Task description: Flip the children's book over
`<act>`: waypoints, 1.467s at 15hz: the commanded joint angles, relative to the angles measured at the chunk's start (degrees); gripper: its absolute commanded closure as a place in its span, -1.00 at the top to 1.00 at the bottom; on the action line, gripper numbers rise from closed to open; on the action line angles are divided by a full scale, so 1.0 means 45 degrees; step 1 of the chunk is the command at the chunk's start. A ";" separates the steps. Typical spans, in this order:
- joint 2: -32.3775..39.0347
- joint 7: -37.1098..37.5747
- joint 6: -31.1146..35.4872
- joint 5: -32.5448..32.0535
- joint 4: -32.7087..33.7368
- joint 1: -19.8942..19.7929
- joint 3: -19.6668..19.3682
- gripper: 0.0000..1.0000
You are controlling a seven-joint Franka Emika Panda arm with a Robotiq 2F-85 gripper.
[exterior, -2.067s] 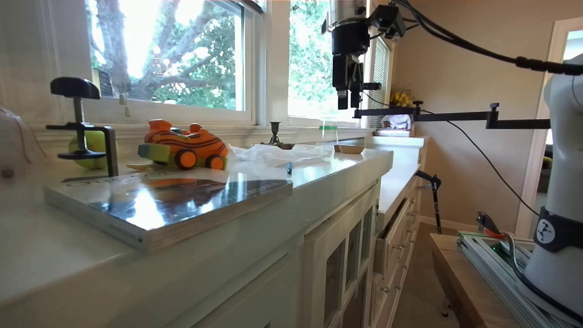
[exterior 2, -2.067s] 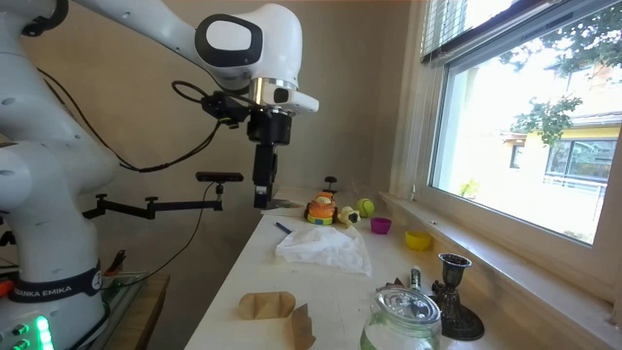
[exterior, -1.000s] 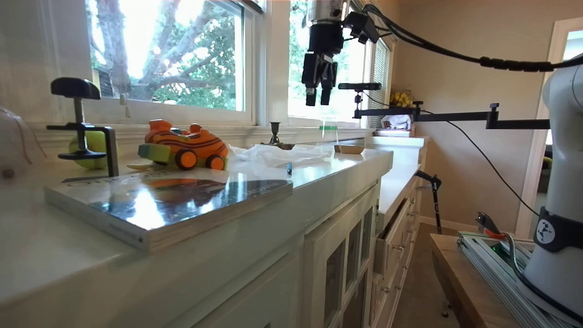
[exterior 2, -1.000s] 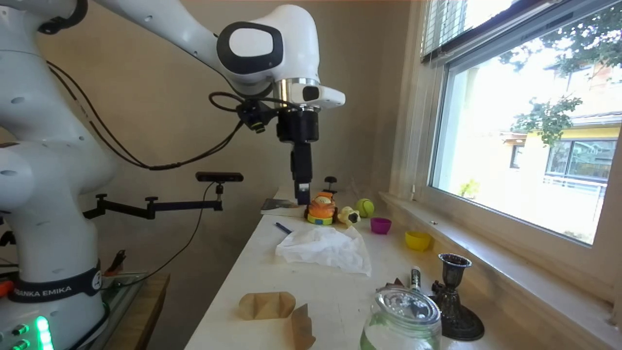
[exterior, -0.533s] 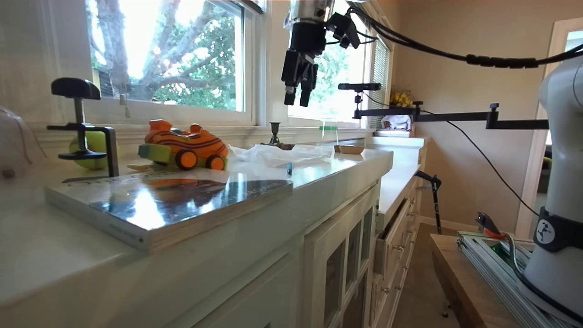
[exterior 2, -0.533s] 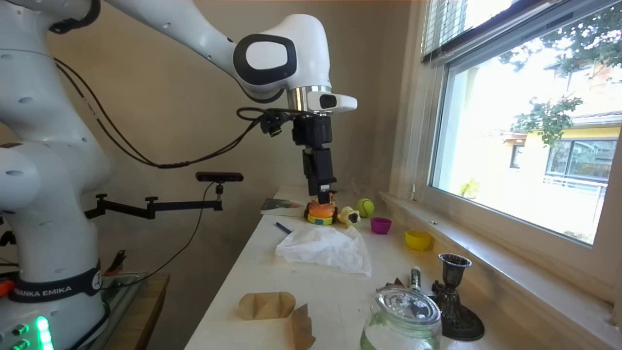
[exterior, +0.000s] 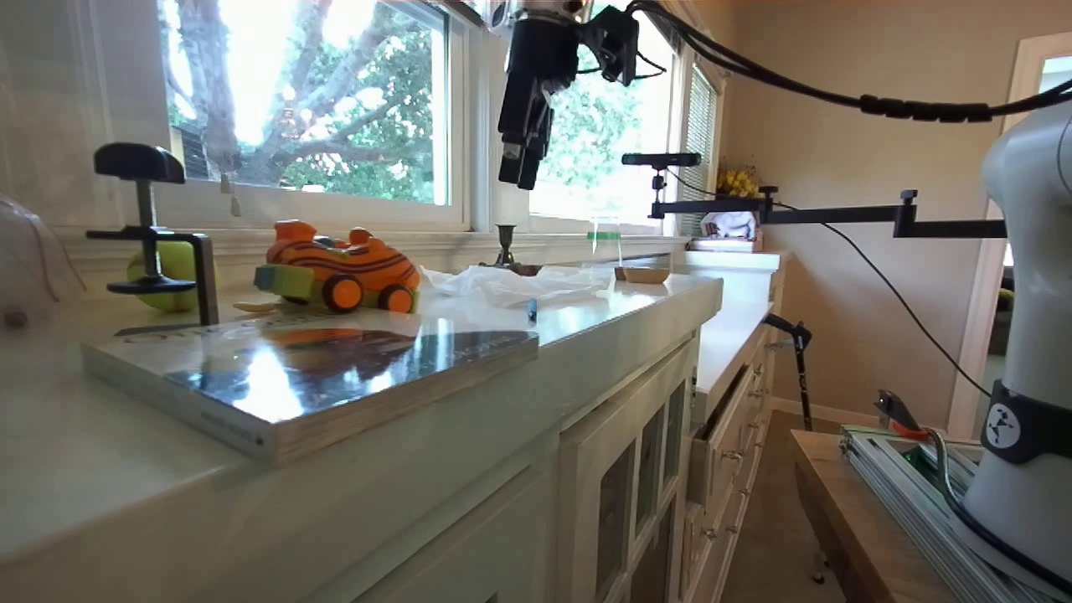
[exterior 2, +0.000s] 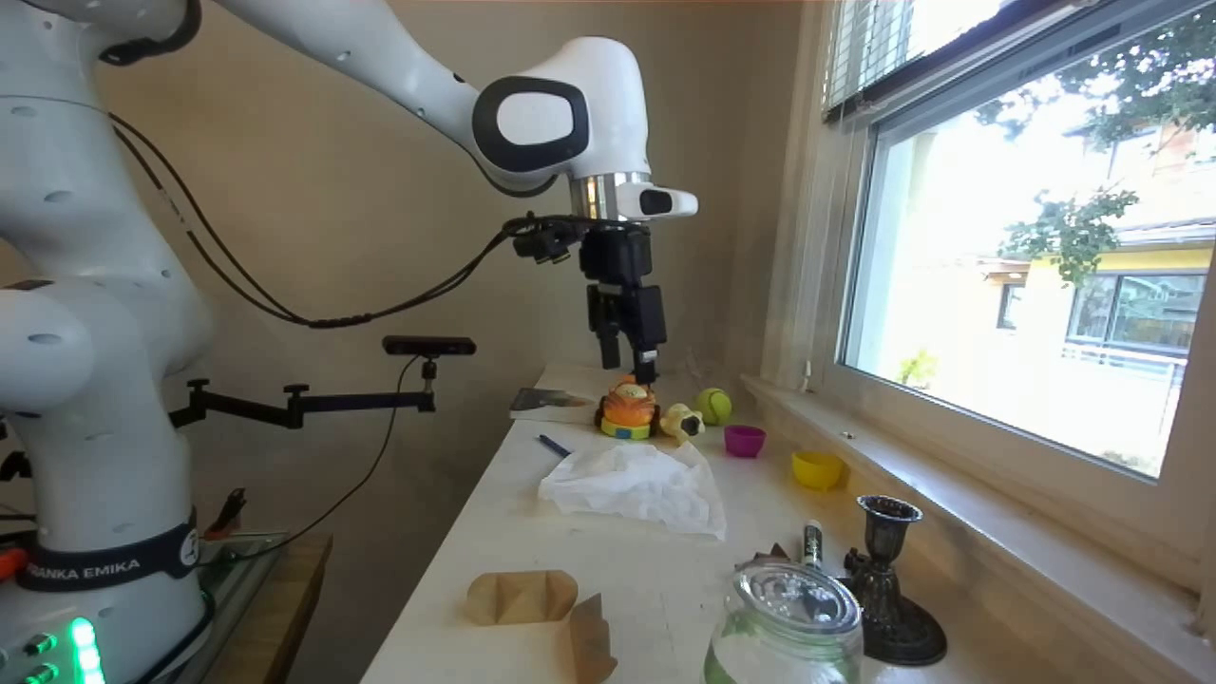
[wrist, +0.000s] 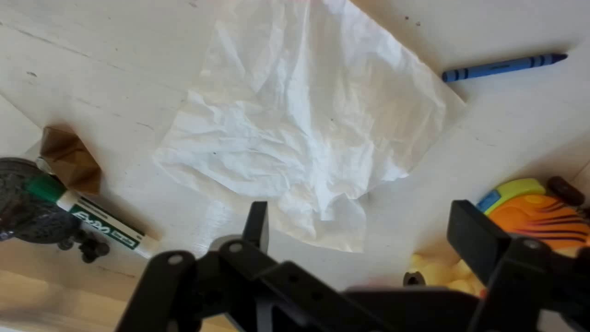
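Since two seconds ago the claw (exterior 2: 628, 369) has come across toward the window (exterior 2: 1045, 313): in an exterior view it then hung in line with the children's book (exterior 2: 551, 404), and now it hangs in line with the orange toy (exterior 2: 628, 410). It has turned as well. A second ago one of its fingers (exterior 2: 650, 318) hid the other from there; now both show with a gap between them, and the whole claw leans slightly. Its jaws are spread wide, with nothing held between them. The children's book has not shifted: in both exterior views it lies flat on the desk (exterior 2: 503, 532), glossy face up, lower than the claw and well apart from it. In the wrist view a crumpled white paper (wrist: 295, 115) lies below the claw, with a marker (wrist: 103, 222) off to one side and the orange toy to the other, partly hidden by the claw. Paper and toy lie where they did before.
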 commanded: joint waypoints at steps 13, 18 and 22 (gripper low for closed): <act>-0.0587 -0.7073 -0.0620 0.0771 -0.0360 0.1072 -0.0847 1.00; -0.1231 -1.0428 -0.2003 0.0846 -0.0625 0.0673 -0.1802 1.00; -0.0924 -1.0673 -0.2284 0.0644 -0.0288 0.0334 -0.1755 1.00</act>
